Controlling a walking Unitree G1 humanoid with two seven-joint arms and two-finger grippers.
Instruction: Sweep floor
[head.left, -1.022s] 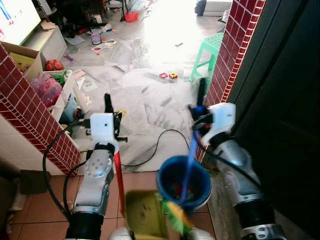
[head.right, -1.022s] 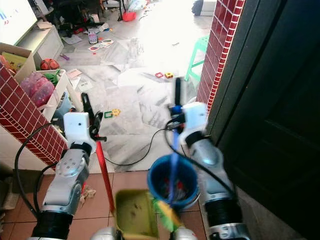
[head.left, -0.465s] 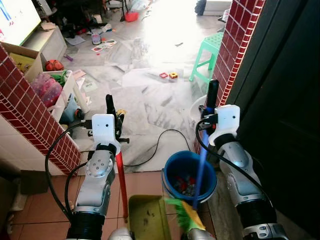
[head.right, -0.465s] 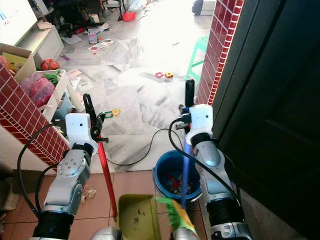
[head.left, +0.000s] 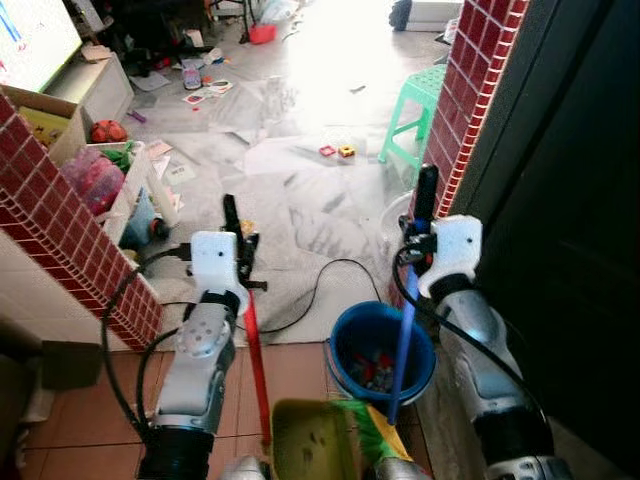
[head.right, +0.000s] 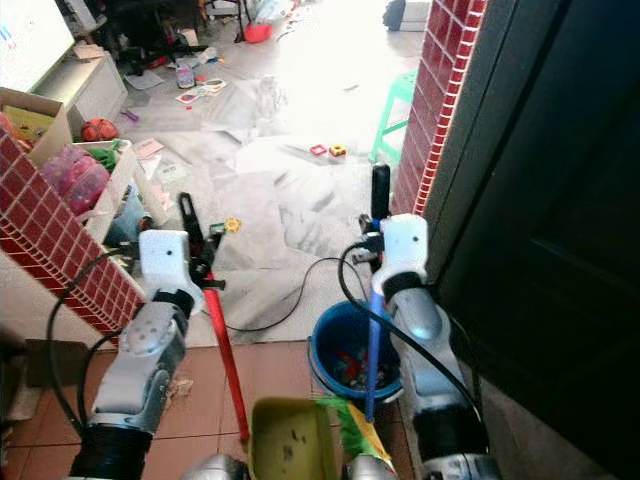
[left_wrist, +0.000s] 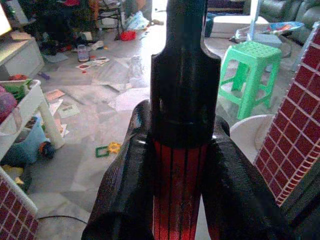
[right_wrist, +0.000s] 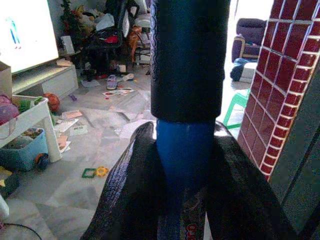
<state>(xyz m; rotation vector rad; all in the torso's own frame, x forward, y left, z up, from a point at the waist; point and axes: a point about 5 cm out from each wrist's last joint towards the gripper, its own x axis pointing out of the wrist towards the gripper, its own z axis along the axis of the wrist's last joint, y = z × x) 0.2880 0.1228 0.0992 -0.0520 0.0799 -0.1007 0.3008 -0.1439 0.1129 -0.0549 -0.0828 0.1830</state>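
From the left eye view, the left hand (head.left: 237, 235) is clamped on the red handle (head.left: 254, 350) of the dustpan (head.left: 312, 440). The handle's long axis drops from that hand down and slightly toward the robot's right, ending at the one yellow-green pan, which lies on the tiled floor (head.left: 90, 410) close in front of the robot. The right hand (head.left: 420, 225) is clamped on the blue handle (head.left: 402, 350) of the broom (head.left: 370, 435). That handle runs nearly straight down from the hand, across the near rim of the blue bucket (head.left: 345, 352), to green and yellow bristles just beside the pan's right edge. I judge the right hand the one to drive the next stroke, pulling the bristles leftward into the pan, while the left keeps the pan steady.

The right eye view shows the same pair: one broom, one dustpan, one bucket holding small bits, and a black cable (head.right: 290, 300) trailing on the floor beyond the left hand.

In the left wrist view, two black fingers (left_wrist: 125, 200) press the ribbed red handle from either side, below its black cap.

In the right wrist view, the fingers (right_wrist: 127, 200) pinch the blue shaft just under its black grip. One green stool (right_wrist: 235, 107) stands far ahead.
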